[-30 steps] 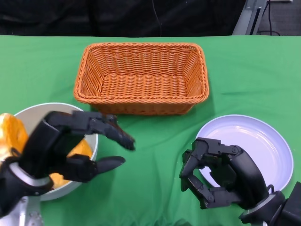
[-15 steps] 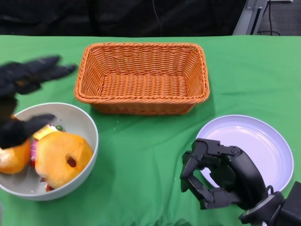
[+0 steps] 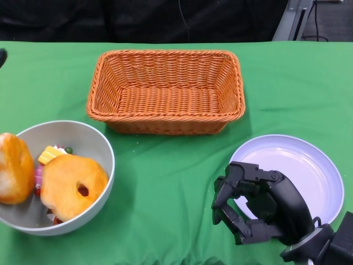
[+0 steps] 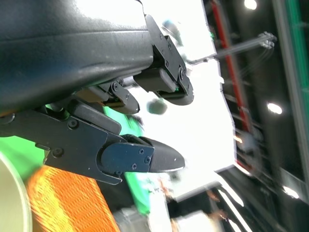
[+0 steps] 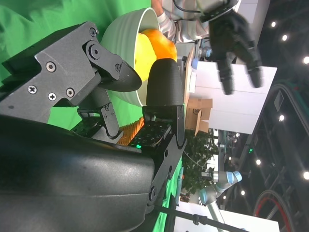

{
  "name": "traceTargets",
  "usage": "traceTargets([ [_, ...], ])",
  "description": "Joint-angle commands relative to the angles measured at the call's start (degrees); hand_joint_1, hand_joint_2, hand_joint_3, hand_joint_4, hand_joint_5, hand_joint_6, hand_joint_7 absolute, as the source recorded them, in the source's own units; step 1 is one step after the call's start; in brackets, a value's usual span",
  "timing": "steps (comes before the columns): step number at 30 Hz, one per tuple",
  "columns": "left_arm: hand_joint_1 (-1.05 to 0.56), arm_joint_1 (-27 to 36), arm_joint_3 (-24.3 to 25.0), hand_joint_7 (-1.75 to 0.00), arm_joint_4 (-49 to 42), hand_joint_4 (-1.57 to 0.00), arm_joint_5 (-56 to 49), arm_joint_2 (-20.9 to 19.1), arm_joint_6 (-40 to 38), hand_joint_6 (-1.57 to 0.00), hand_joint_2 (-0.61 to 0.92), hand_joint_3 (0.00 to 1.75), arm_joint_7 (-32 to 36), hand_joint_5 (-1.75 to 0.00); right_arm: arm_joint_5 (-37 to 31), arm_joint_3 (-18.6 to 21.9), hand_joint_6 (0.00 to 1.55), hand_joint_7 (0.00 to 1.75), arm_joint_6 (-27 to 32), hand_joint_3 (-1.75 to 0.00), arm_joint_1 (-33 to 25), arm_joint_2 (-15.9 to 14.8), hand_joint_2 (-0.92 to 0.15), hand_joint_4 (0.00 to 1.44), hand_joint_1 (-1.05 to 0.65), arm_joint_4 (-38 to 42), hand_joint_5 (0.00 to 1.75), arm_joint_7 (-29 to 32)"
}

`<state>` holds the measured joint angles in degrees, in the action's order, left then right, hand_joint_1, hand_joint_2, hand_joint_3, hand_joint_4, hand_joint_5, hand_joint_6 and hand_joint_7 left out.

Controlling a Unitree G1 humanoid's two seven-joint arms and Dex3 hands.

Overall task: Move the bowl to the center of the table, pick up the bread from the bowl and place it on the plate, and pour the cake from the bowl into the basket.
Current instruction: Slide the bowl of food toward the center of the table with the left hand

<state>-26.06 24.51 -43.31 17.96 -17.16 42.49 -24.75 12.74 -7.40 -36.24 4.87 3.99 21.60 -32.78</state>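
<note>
A grey bowl point(image 3: 83, 130) sits at the table's near left. It holds a round orange bread with a hole point(image 3: 71, 185), a second orange bread point(image 3: 14, 168) at its left edge, and small yellow and pink cake pieces point(image 3: 48, 154). The orange wicker basket point(image 3: 165, 91) stands empty at the centre back. A white plate point(image 3: 303, 165) lies at the near right. My right hand point(image 3: 259, 210) hovers by the plate's left rim, its fingers curled in on nothing. My left hand point(image 5: 234, 41) is raised high off the table, fingers spread and empty; only a sliver of it point(image 3: 1, 57) shows in the head view.
A green cloth point(image 3: 165, 182) covers the table between the bowl and the plate. The right wrist view shows a person behind the bowl point(image 5: 120, 29), beside the table.
My left hand has lifted from above the bowl, up and to the left, almost out of the head view, and the bowl's contents now show. The right hand has stayed still.
</note>
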Motion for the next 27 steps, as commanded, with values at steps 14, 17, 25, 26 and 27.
traceTargets([
  [14, -0.54, -5.1, -6.4, -0.02, -23.3, -0.66, -15.2, -5.1, 4.1, -0.57, 0.92, 0.45, 17.1, -0.04, 1.5, 0.6, 0.78, 1.27, 0.0, -1.15, 0.4, 0.1, -0.49, 0.84, -0.02, 0.1, 1.60, -0.3],
  [17, -0.54, -5.1, -8.3, -0.01, -24.9, -0.68, -18.1, -6.0, 3.6, -0.57, 0.92, 0.44, 20.4, -0.04, 1.1, 0.6, 0.78, 1.28, 0.1, -1.14, 0.4, -0.2, -0.49, 0.84, -0.02, -0.3, 1.60, 0.0],
  [25, -0.59, -5.0, -12.4, -0.01, -27.0, -0.70, -23.1, -7.5, 0.8, -0.59, 0.92, 0.42, 26.4, -0.04, 1.5, 0.7, 0.78, 1.28, -0.3, -1.13, 0.6, -0.2, -0.50, 0.84, -0.01, -0.1, 1.60, -0.4],
  [26, -0.59, -5.0, -12.6, -0.01, -27.1, -0.70, -23.3, -7.6, 0.7, -0.59, 0.92, 0.41, 26.7, -0.04, 1.5, 0.7, 0.78, 1.28, -0.3, -1.13, 0.6, -0.2, -0.50, 0.84, -0.01, 0.0, 1.60, -0.4],
  [27, -0.59, -5.0, -13.0, -0.01, -27.2, -0.71, -23.6, -7.7, -0.2, -0.59, 0.92, 0.41, 27.0, -0.04, 1.3, 0.7, 0.78, 1.28, -0.4, -1.13, 0.6, -0.2, -0.51, 0.84, -0.01, 0.0, 1.60, -0.3],
])
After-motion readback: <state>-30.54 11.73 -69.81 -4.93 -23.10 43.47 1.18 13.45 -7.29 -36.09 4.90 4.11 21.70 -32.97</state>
